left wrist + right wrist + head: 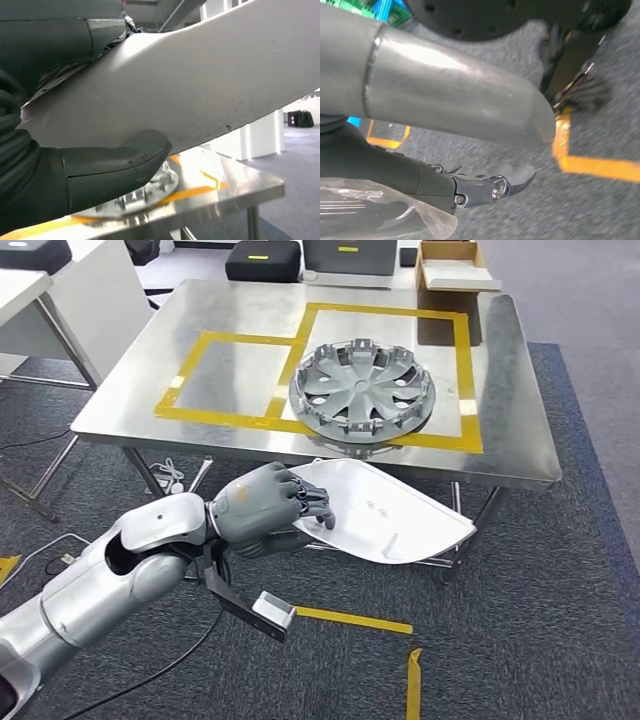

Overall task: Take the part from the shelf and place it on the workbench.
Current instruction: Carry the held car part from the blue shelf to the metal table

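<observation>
Left hand [264, 505] gripping white part [385, 515] by near end, thumb under, fingers [317, 502] over, keeping panel roughly level while carrying it just short of counter [521, 440] edge. Hubcap [362, 390] occupying right taped square; left square looking free for placement. Right hand [486, 187] hanging over floor, holding nothing, fingers loosely extended.

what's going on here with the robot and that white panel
The robot's left hand holds a curved white panel by one end, in front of a metal workbench and not yet over its top. A silver wheel cover already lies on the bench inside yellow tape outlines. The right hand hangs over the carpet, holding nothing.
</observation>
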